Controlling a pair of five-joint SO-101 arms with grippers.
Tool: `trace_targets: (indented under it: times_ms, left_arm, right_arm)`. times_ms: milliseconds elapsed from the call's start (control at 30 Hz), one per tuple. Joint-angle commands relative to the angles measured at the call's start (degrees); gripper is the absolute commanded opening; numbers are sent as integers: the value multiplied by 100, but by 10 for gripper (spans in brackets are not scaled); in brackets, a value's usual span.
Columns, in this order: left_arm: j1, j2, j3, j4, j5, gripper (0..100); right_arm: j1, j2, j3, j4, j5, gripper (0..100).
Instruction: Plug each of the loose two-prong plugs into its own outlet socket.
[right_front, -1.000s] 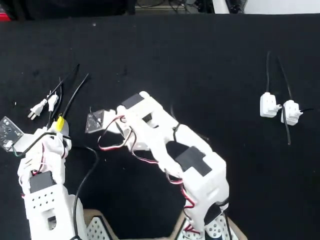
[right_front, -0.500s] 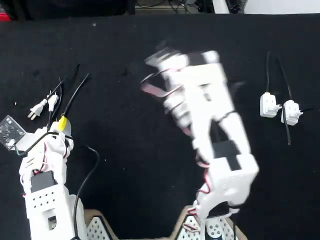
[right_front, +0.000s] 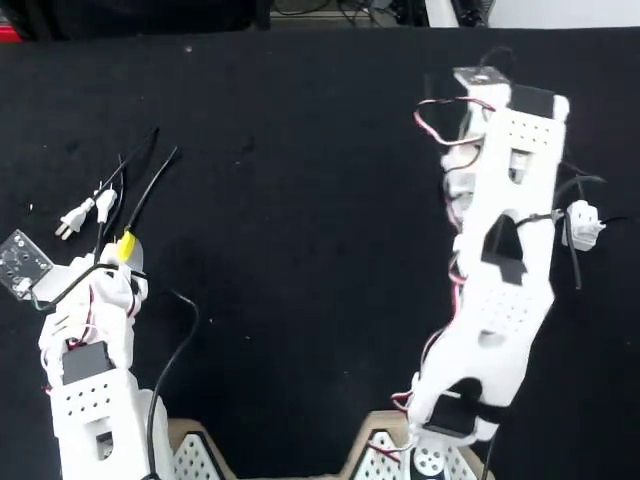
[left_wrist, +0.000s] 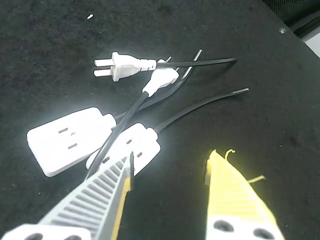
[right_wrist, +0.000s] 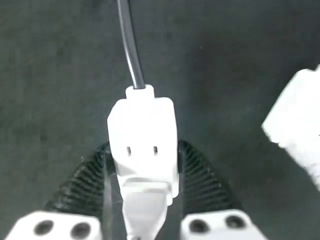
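a black cloth (right_front: 300, 120) is covering the table from edge to edge, lying flat and matte, and the light is falling evenly across it. pale specks of lint (right_front: 188, 47) are dotting it toward the far side. past the far edge, a thin strip of paler surface (right_front: 330, 20) is peeking out, and dark cables (right_front: 375, 10) are trailing over it. a red thing (right_front: 8, 32) is poking in at the far left corner of the high view, and a white panel (right_front: 560, 12) is glowing bright at the far right. down at the near edge, a tan board (right_front: 182, 432) is showing against the cloth.
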Motion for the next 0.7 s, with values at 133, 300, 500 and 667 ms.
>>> trace_targets:
  times_ms: [133,300,500,667]
  left_arm:
    - [40,-88,-356,-70,26,241]
    - [40,-88,-356,-70,26,241]
    - [40,-88,-356,-70,26,241]
    - [40,-88,-356,-70,26,241]
  right_arm:
    - [615,1191,-2281,158,-18,11]
    - [668,1815,-2615,167,-26,11]
    - [677,2123,-2651,158,-53,11]
    - [747,2105,-2607,185,-308,16]
